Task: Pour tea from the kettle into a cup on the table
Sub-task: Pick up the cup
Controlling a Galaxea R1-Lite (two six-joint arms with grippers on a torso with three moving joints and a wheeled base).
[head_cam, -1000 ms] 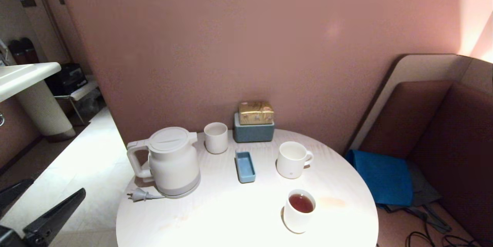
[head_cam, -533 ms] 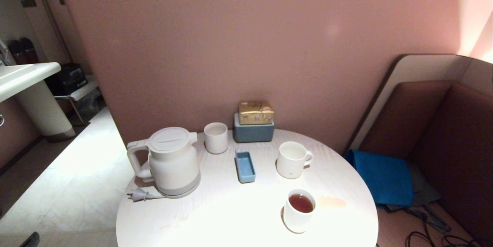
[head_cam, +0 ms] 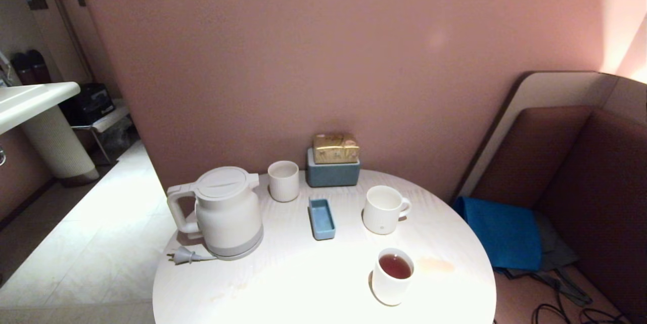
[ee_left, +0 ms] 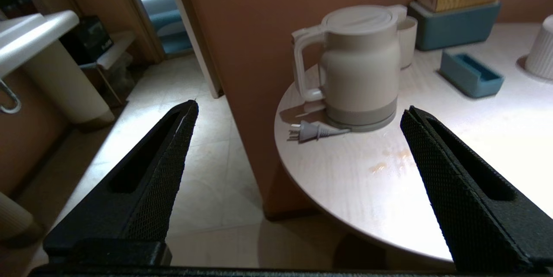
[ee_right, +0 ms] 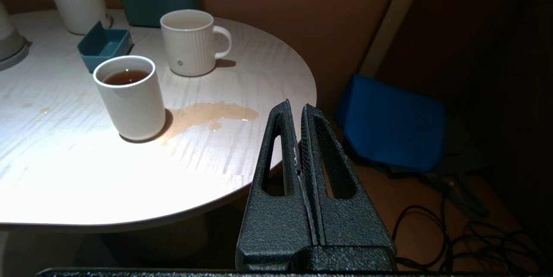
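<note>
The off-white kettle (head_cam: 225,210) stands upright at the left of the round white table (head_cam: 303,288), its plug lying beside its base. A small plain white cup (head_cam: 393,276) near the front right holds reddish-brown tea (head_cam: 395,266). Neither gripper shows in the head view. In the left wrist view, my left gripper (ee_left: 300,107) hangs open and empty off the table's left edge, well short of the kettle (ee_left: 358,65). My right gripper (ee_right: 296,105) is shut on nothing, low beside the table's right edge, with the cup (ee_right: 129,100) off to one side of it.
A handled white mug (head_cam: 384,209), a ribbed cup (head_cam: 283,180), a small blue tray (head_cam: 322,218) and a blue-grey box (head_cam: 332,173) with a gold box on it sit further back. A tea puddle (ee_right: 211,115) lies by the cup. A pink wall stands behind. Blue cloth (head_cam: 500,233) and cables lie to the right.
The left gripper's black fingers, seen at the head view's lower left a second ago, have dropped out of that view. Nothing on the table has moved.
</note>
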